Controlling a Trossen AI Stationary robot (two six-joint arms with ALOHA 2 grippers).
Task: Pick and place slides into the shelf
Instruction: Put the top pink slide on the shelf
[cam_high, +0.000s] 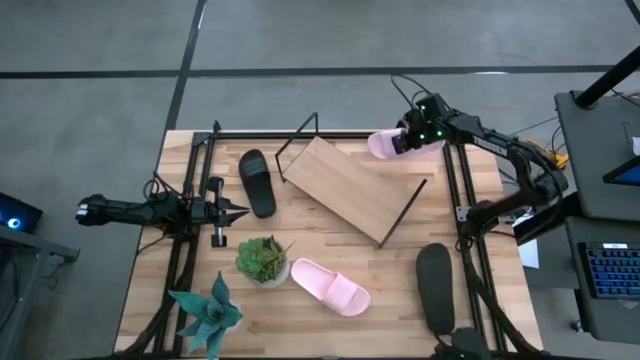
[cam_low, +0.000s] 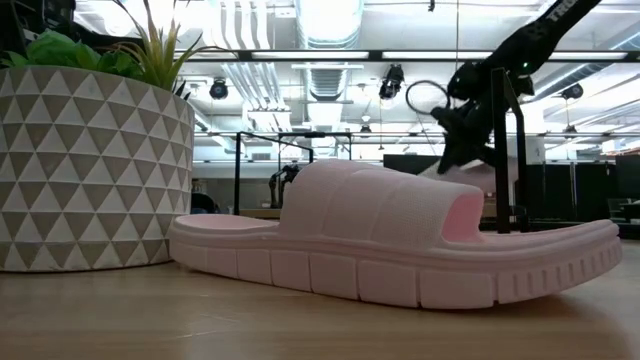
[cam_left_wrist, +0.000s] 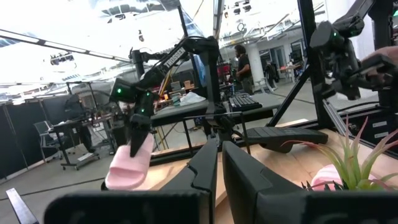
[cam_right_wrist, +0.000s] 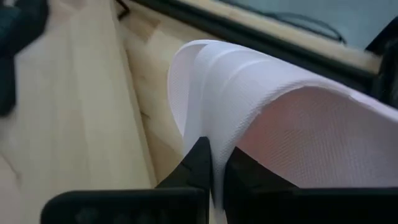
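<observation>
Aloft, right pincer (cam_high: 398, 141) grips pink slide (cam_high: 381, 145)

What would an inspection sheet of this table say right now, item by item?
Surface: wooden tabletop, bare between items.
Job's things: shelf empty; one pink slide held off the table at the far edge by the right gripper; second pink slide near the front; black slide left of the shelf; another black slide at front right.
Clutter: two potted plants, one beside the front pink slide, one at the front left corner.
Grippers: right gripper shut on the pink slide; left gripper shut, empty, near the black slide.
Cables: loops at the right arm.
Surroundings: grey floor, keyboard at right.
</observation>
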